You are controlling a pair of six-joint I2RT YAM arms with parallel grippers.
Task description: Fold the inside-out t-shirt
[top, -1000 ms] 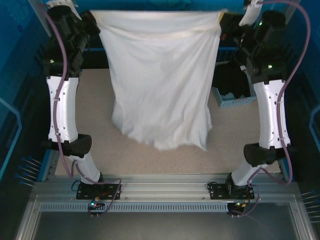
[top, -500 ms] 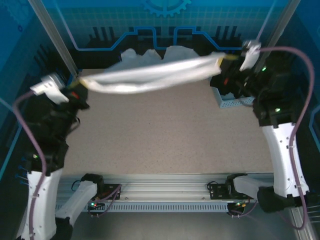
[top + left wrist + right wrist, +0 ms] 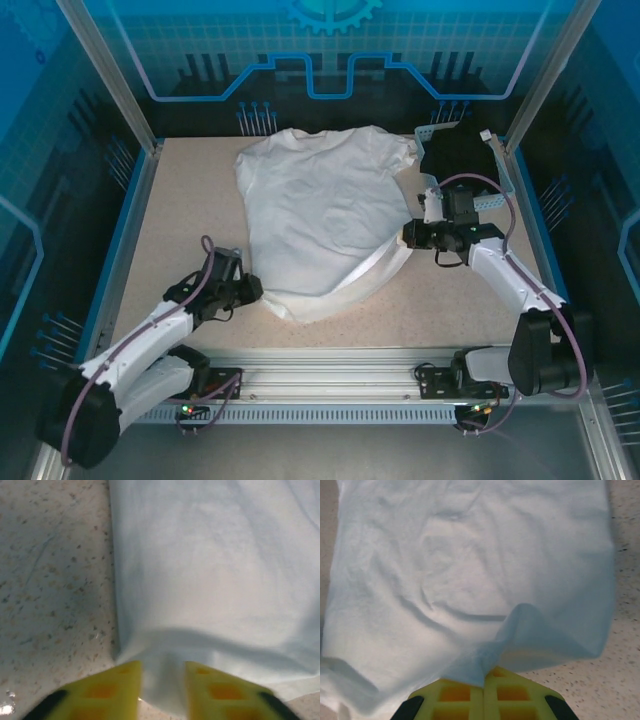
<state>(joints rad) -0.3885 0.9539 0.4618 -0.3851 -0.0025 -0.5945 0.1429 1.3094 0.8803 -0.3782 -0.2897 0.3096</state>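
Observation:
The inside-out t-shirt [image 3: 320, 215] lies spread flat on the speckled table [image 3: 180, 230], collar and sleeves at the far side, hem toward me. My left gripper [image 3: 250, 290] rests low at the near-left hem corner. In the left wrist view its yellow fingers [image 3: 122, 685] stand apart, with a pinch of white cloth [image 3: 210, 570] lying loose between them. My right gripper [image 3: 408, 235] sits at the right hem corner. In the right wrist view its jaws [image 3: 484, 680] are pressed together on a raised fold of the shirt [image 3: 460, 560].
A pale blue basket [image 3: 497, 172] stands at the back right, just behind my right arm, with a black garment [image 3: 455, 155] in it. Blue enclosure walls and metal posts ring the table. Bare tabletop lies left of the shirt and along the near edge.
The shirt hung high between both grippers a second ago. Both arms drew it back toward me and down, and it now lies flat on the table. The left jaws have parted.

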